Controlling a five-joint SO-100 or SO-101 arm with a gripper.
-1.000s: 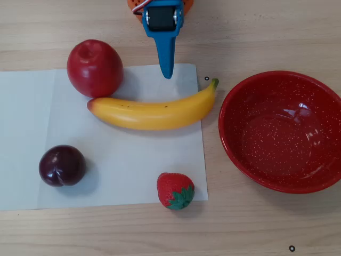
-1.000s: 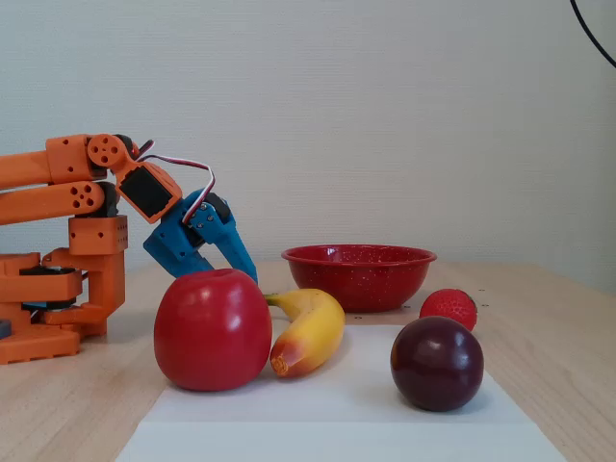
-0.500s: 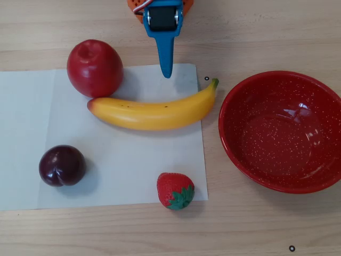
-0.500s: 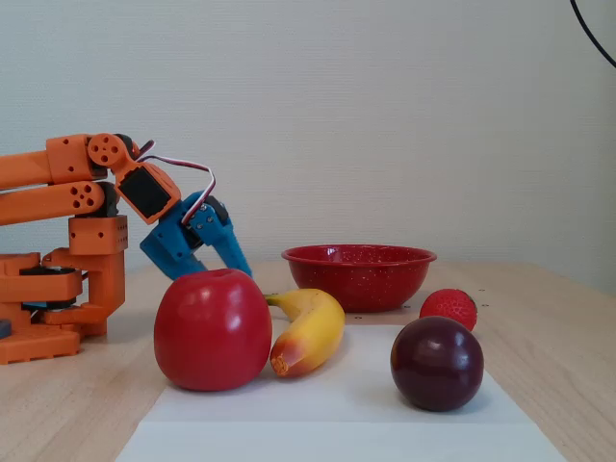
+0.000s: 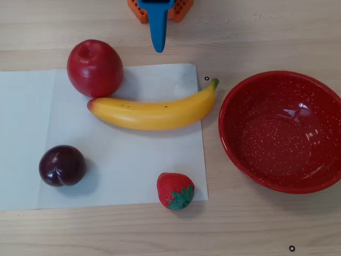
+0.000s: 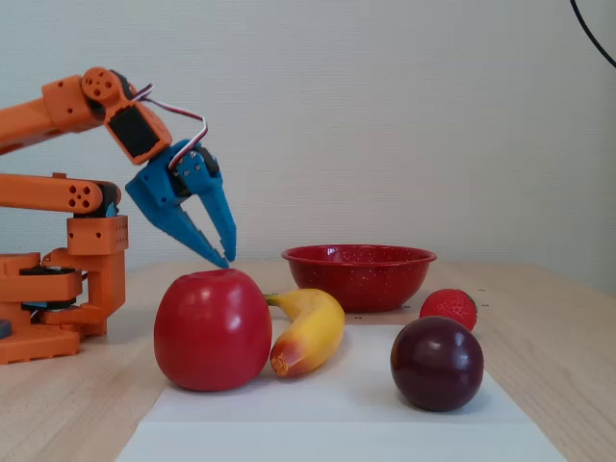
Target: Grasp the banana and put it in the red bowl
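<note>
The blue claw (image 6: 225, 258) hangs in the air with its two tips drawn together at a point, clamped on nothing; in the overhead view it pokes in from the top edge (image 5: 158, 48). Below and ahead of it the banana (image 5: 154, 110) lies on its side on a sheet of white paper (image 5: 133, 176): long, curved, glossy yellow, orange-red at the end nearest the red apple (image 5: 95, 68) (which it touches) and green at the stem tip, which points toward the red bowl (image 5: 245, 165). In the overhead view the bowl sits to the right of the claw, off the paper on the bare wooden counter (image 5: 256, 32), just beside the stem and apart from it. Open paper lies between claw and banana. Farther off are a dark plum (image 5: 62, 165) and a strawberry (image 5: 175, 190) at the paper's near edge. In the fixed view the orange arm (image 6: 58, 106) reaches in from the left, wrist bent downward.
</note>
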